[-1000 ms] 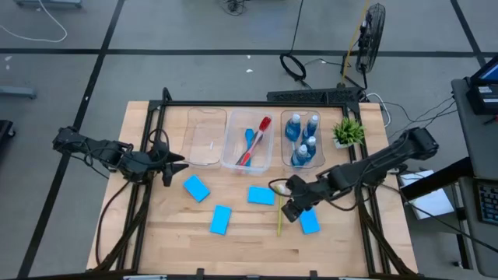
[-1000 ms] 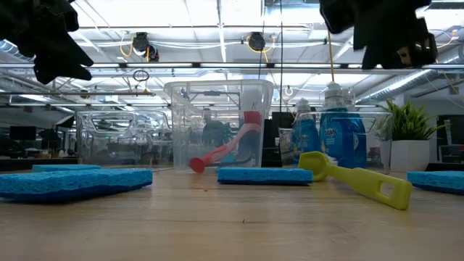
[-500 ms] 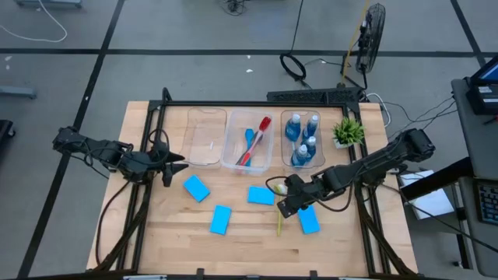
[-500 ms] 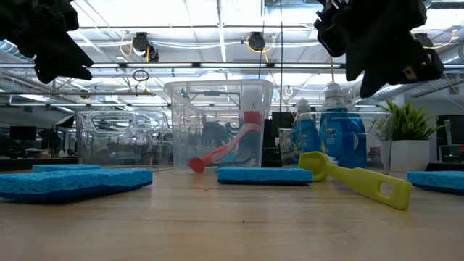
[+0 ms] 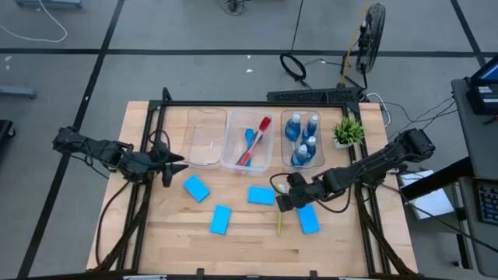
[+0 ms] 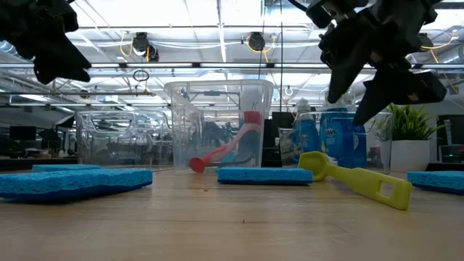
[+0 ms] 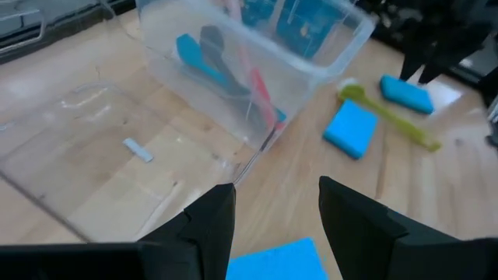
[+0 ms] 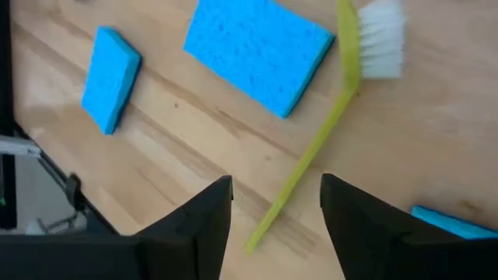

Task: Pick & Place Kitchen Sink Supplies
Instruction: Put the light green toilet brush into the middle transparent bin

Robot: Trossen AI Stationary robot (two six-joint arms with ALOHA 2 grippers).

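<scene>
Jaws of my right gripper (image 8: 276,225) have spread over the last second and now stand open, holding nothing. I have also swung in over the yellow-green brush (image 8: 319,148), which lies flat on the table (image 5: 241,241) directly below my fingers, bristles ahead of me beside a blue sponge (image 8: 261,54). Reading: I am lining up for a grasp on the handle; descent not yet made. My left gripper (image 7: 268,214) waits, open and empty, before the clear bins (image 7: 257,74).
</scene>
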